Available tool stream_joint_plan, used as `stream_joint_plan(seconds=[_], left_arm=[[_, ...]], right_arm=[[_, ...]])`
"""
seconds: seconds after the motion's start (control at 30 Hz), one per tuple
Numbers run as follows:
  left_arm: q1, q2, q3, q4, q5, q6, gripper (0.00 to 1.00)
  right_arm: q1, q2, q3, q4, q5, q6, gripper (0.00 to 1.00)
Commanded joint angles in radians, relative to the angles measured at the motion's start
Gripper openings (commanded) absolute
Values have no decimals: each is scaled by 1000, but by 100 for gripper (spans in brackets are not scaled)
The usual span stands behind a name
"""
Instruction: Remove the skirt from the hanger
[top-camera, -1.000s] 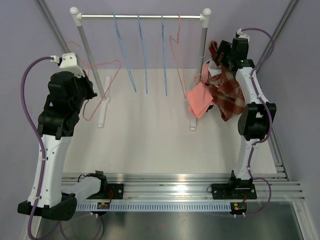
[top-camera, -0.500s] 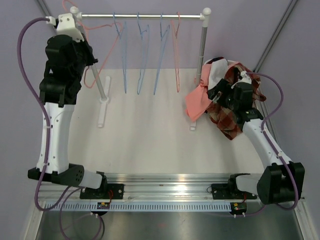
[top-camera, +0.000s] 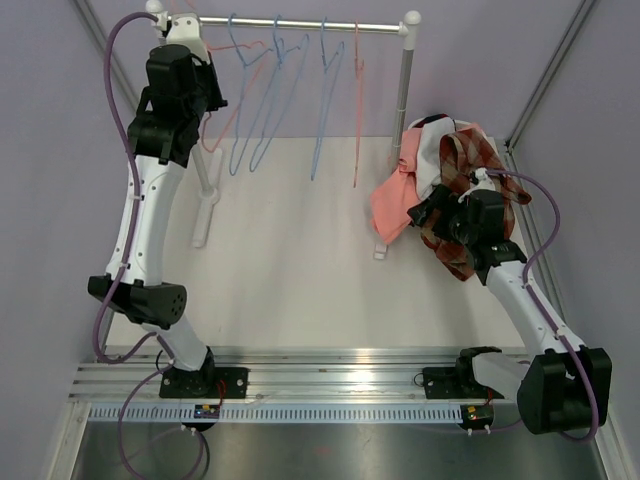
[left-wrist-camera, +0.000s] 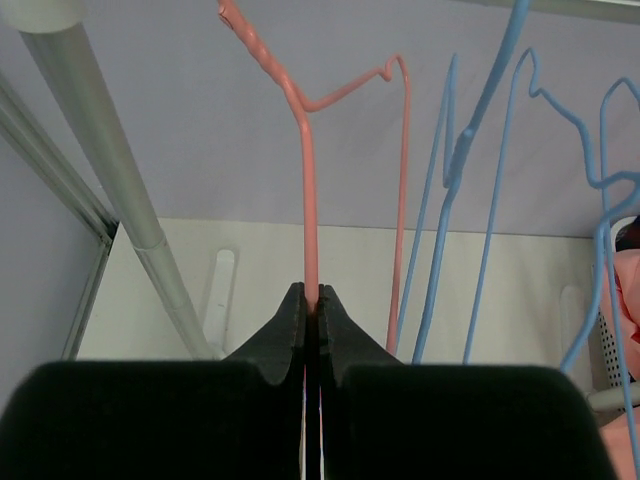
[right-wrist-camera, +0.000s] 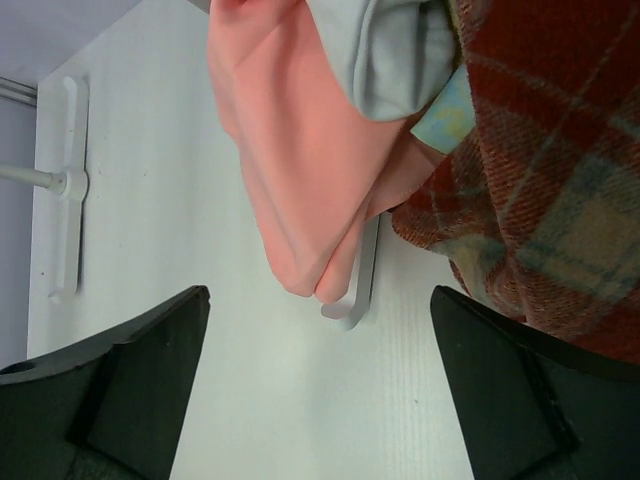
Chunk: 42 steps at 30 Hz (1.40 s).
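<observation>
My left claw (left-wrist-camera: 311, 300), clamped tight on the bare pink hanger (left-wrist-camera: 307, 190), has risen to the rail (top-camera: 300, 24) at 11 o'clock. My right claw (right-wrist-camera: 318, 300) now gapes wide and empty over the plaid skirt (top-camera: 468, 155), which lies heaped at 3 o'clock beside pink cloth (right-wrist-camera: 300, 170). The skirt looks freed; only rehanging the hanger seems left.

clothes rail (top-camera: 380, 27); white table (top-camera: 290, 270)
</observation>
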<state>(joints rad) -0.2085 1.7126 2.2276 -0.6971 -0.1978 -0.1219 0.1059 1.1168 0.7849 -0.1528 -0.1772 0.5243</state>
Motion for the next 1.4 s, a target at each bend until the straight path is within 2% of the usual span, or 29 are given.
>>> stream_joint_plan(seconds=[0.0,0.17,0.23,0.53,0.63,0.77,0.8,0.9,1.13,1.3,1.37], left_arm=[[-35,-48,-52,99,14,5,0],[-49,-123,-254,145,-3,1,0],[-51,-143,-292,153,-5,4,0],[-49,-159,-324,136,-15,16,0],[-49,-163,-312,120,-31,21,13],[-49,-192,-307,110,-40,30,56],[-49,-211,-309,105,-43,31,72],[-49,-269,-325,88,-58,19,84],[-49,-482,-451,77,-55,-8,99],[-51,-642,-601,42,-32,-53,99],[-51,-733,-713,31,-23,-68,99]], right_arm=[[0,-23,2,45,-38,-7,99],[0,-26,-7,50,-47,-14,99],[0,-31,-9,47,-48,-18,99],[0,-46,2,26,-54,-20,99],[0,-55,8,10,-54,-18,99],[2,-72,16,-7,-54,-17,99],[0,-80,19,-10,-56,-18,99],[0,-100,30,-34,-53,-21,99],[0,-173,89,-146,-13,-55,99],[0,-290,169,-201,-100,-90,99],[0,-327,200,-228,-128,-84,99]])
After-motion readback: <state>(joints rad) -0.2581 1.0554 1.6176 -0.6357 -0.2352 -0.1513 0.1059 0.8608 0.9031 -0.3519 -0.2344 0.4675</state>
